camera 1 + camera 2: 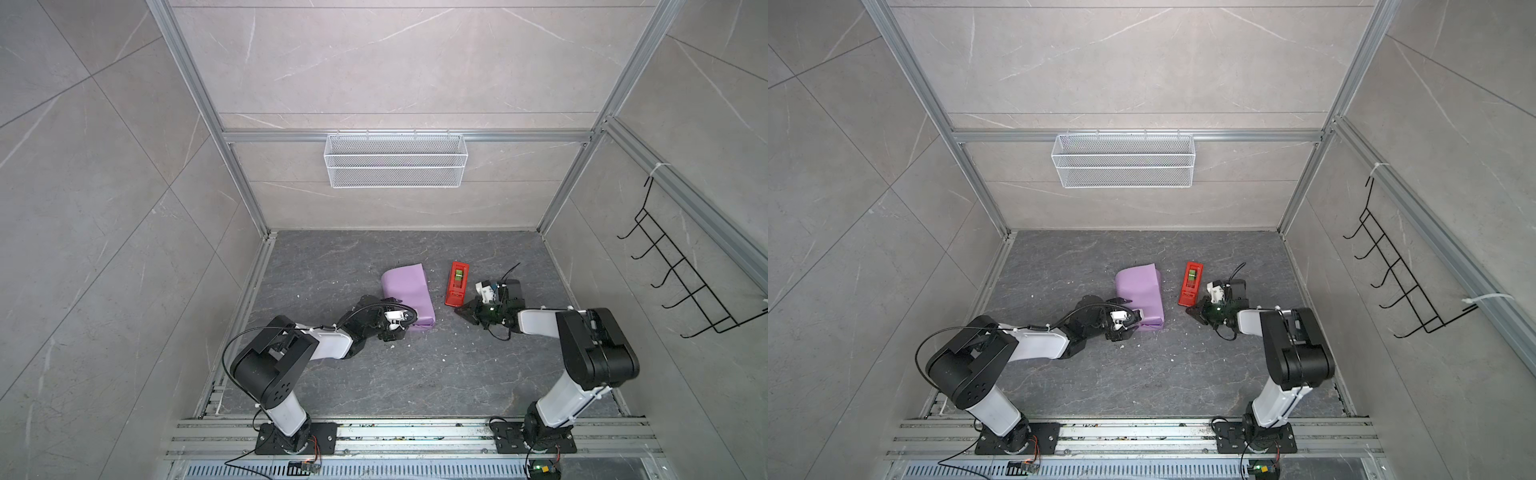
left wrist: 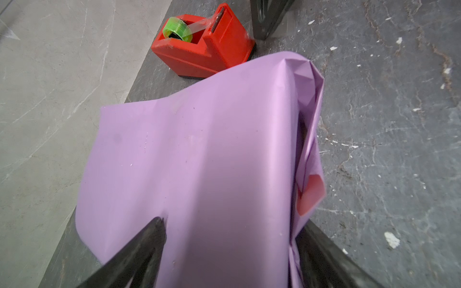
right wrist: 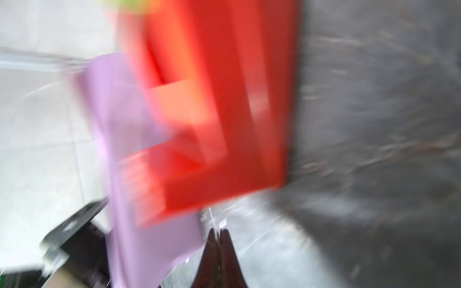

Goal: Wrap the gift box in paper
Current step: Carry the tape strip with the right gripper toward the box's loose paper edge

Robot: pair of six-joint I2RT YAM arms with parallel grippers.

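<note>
Your left gripper (image 2: 232, 224) has its two black fingers (image 2: 142, 251) far apart. They press on the big thin sheet of lilac purple paper (image 1: 405, 291) from both sides. One finger pushes a small dent into the smooth top of the paper. The paper bunches up in folds against the other finger. A little pale pink corner (image 2: 310, 194) of the sheet's other side peeks out just beside that finger.

From the fingertips, the paper runs forward as a puffy bundle that lies on the dark grey stone-look table (image 1: 374, 374). The paper covers what is inside, so you cannot see the gift box.

Your right gripper (image 1: 463, 311) has its fingers pressed together. The right wrist view is too blurry to show if anything is pinched there. The long red plastic tape dispenser (image 1: 456, 284) stands right in front of its tip. I cannot tell if they touch. A round green roll of tape (image 2: 177, 29) sits in the end of the dispenser far from that tip. The dispenser stands near the paper bundle, off to one side of your left gripper's reach, and does not touch the paper.
</note>
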